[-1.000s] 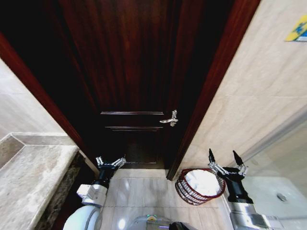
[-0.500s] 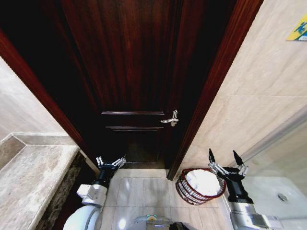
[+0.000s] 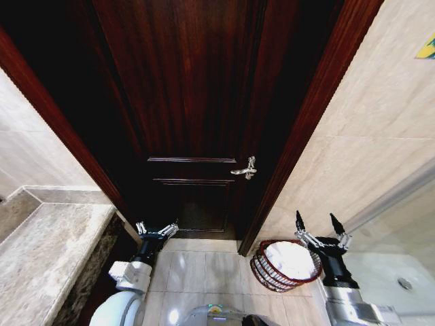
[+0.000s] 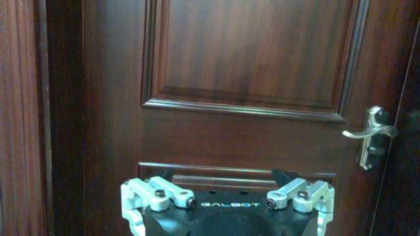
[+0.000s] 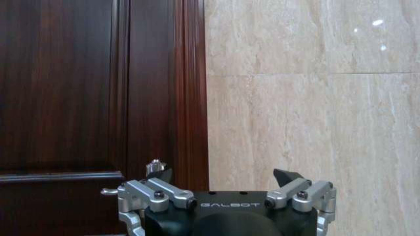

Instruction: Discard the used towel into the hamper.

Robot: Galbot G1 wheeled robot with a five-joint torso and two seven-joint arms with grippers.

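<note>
The hamper (image 3: 262, 270), a round red-brown wire basket, stands on the floor tiles by the door frame, just left of my right arm. A white towel (image 3: 291, 259) lies bunched inside it. My right gripper (image 3: 317, 221) hangs open and empty just right of the hamper's rim, and in the right wrist view the right gripper (image 5: 223, 178) faces the door frame and tiled wall. My left gripper (image 3: 158, 228) is open and empty low in front of the door, and the left gripper (image 4: 225, 178) points at the door panel in the left wrist view.
A dark wooden door (image 3: 190, 102) with a silver lever handle (image 3: 245, 170) stands shut ahead. A marble counter (image 3: 41, 265) runs along the left. Beige wall tiles (image 3: 367, 136) and a shower floor with a drain (image 3: 406, 284) are to the right.
The whole head picture has shifted slightly, so the camera has moved. Both grippers stay open in the same pose, and the towel rests in the hamper as before.
</note>
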